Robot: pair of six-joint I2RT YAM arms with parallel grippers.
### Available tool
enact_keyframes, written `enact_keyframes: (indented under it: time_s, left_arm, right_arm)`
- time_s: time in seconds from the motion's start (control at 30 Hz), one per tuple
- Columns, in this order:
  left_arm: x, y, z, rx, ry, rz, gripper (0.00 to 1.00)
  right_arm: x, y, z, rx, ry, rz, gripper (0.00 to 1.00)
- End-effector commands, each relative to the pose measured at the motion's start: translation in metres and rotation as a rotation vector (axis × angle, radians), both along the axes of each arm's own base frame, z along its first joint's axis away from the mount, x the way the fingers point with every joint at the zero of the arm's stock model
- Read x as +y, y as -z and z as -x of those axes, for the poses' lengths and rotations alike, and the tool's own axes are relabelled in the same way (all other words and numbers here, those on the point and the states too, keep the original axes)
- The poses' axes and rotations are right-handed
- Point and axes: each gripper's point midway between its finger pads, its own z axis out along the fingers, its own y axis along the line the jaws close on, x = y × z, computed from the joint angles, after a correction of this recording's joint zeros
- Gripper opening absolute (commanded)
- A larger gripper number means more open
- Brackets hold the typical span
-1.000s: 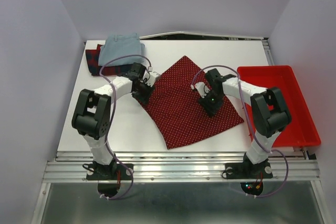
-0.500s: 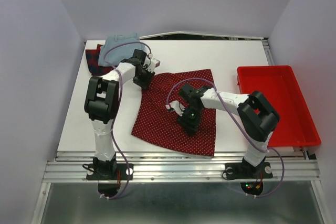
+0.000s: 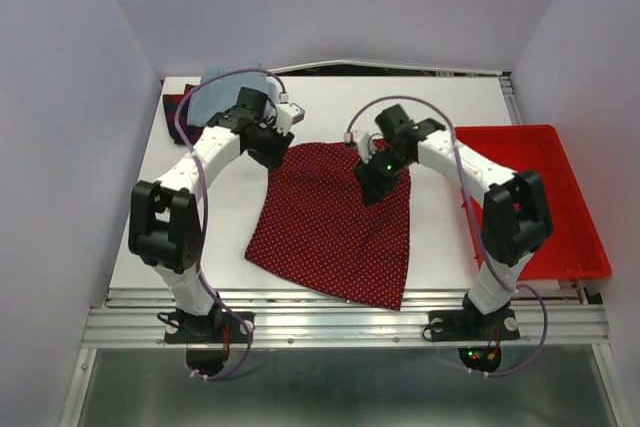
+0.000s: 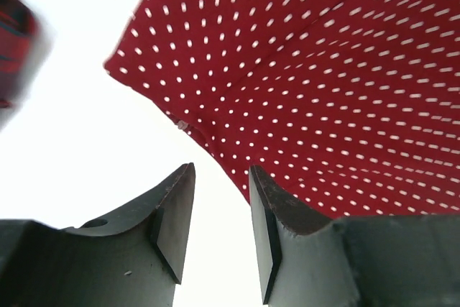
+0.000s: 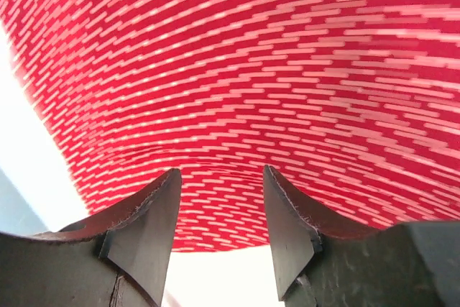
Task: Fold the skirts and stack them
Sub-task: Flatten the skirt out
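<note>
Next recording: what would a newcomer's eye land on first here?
The dark red dotted skirt lies spread at centre, the left gripper and right gripper hovering open at its far edge. A red tray sits right; a pale blue skirt and plaid skirt lie far left.

Right gripper (image 5: 220, 177), jaws apart and empty, over blurred red dotted skirt (image 5: 251, 70); white table (image 5: 32, 163) at left.

White table (image 3: 450, 107) with dotted red skirt (image 3: 330, 222), plaid skirt (image 3: 174, 108), red tray (image 3: 500, 130).
</note>
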Motion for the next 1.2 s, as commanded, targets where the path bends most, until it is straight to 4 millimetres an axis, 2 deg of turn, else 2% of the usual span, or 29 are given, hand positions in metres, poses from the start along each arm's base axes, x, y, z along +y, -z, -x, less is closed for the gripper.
enact_keyframes:
  time_s: [0.0, 0.1, 0.2, 0.23, 0.27, 0.3, 0.33, 0.37, 0.43, 0.47, 0.5, 0.53, 0.57, 0.6, 0.67, 0.77, 0.93, 1.0, 1.03, 1.13, 1.17]
  left_arm:
    - [-0.012, -0.036, 0.008, -0.059, 0.068, 0.072, 0.47]
    - [-0.013, -0.035, 0.005, -0.075, 0.064, 0.077, 0.48]
    - [-0.018, -0.048, -0.015, -0.158, 0.058, 0.09, 0.48]
    - [-0.018, -0.052, -0.022, -0.182, 0.068, 0.087, 0.5]
    - [-0.021, -0.055, -0.033, -0.199, 0.074, 0.083, 0.54]
    - [-0.023, -0.056, -0.04, -0.206, 0.078, 0.081, 0.55]
    - [-0.024, -0.057, -0.045, -0.21, 0.083, 0.078, 0.56]
    - [-0.027, -0.066, -0.056, -0.24, 0.093, 0.077, 0.58]
    - [-0.027, -0.053, -0.067, -0.229, 0.103, 0.065, 0.59]
    - [-0.029, -0.057, -0.076, -0.253, 0.114, 0.059, 0.59]
    - [-0.028, -0.044, -0.08, -0.231, 0.111, 0.041, 0.59]
    - [-0.027, -0.041, -0.085, -0.23, 0.11, 0.037, 0.59]
    - [-0.027, -0.042, -0.091, -0.233, 0.109, 0.038, 0.59]
    - [-0.026, -0.032, -0.094, -0.215, 0.112, 0.032, 0.59]
    - [-0.022, -0.025, -0.1, -0.205, 0.102, 0.027, 0.59]
    - [-0.02, -0.014, -0.104, -0.181, 0.098, 0.033, 0.59]
    - [-0.015, 0.005, -0.105, -0.14, 0.089, 0.038, 0.61]
    - [-0.011, 0.011, -0.106, -0.125, 0.083, 0.041, 0.63]
    - [-0.01, 0.013, -0.105, -0.116, 0.08, 0.042, 0.63]
    - [-0.005, 0.025, -0.106, -0.093, 0.068, 0.027, 0.64]
    - [-0.002, 0.028, -0.106, -0.088, 0.062, 0.023, 0.64]
  right_arm:
    - [-0.026, -0.032, -0.072, -0.173, 0.118, 0.012, 0.55]
    - [-0.033, -0.027, -0.103, -0.24, 0.169, 0.069, 0.53]
    - [-0.042, -0.025, -0.152, -0.342, 0.262, 0.083, 0.51]
    - [-0.042, -0.036, -0.169, -0.388, 0.287, 0.067, 0.51]
    - [-0.048, -0.035, -0.19, -0.429, 0.322, 0.067, 0.51]
    - [-0.05, -0.044, -0.205, -0.474, 0.341, 0.057, 0.51]
    - [-0.054, -0.041, -0.214, -0.494, 0.353, 0.062, 0.51]
    - [-0.059, -0.048, -0.227, -0.539, 0.37, 0.066, 0.51]
    - [-0.068, -0.052, -0.249, -0.611, 0.365, 0.064, 0.52]
    - [-0.067, -0.047, -0.256, -0.623, 0.358, 0.07, 0.53]
    - [-0.075, -0.045, -0.263, -0.649, 0.343, 0.081, 0.54]
    - [-0.081, -0.043, -0.27, -0.664, 0.339, 0.086, 0.54]
    - [-0.083, -0.036, -0.275, -0.661, 0.326, 0.088, 0.54]
    - [-0.083, -0.032, -0.278, -0.668, 0.301, 0.097, 0.54]
    - [-0.097, -0.025, -0.286, -0.664, 0.3, 0.095, 0.55]
    - [-0.103, -0.011, -0.293, -0.643, 0.271, 0.061, 0.56]
    - [-0.096, 0.026, -0.274, -0.558, 0.138, 0.022, 0.6]
    - [-0.091, 0.033, -0.268, -0.529, 0.105, -0.007, 0.61]
    - [-0.09, 0.044, -0.263, -0.502, 0.082, -0.004, 0.61]
    - [-0.094, 0.058, -0.261, -0.474, 0.061, -0.005, 0.56]
    - [-0.094, 0.068, -0.26, -0.458, 0.057, 0.002, 0.55]
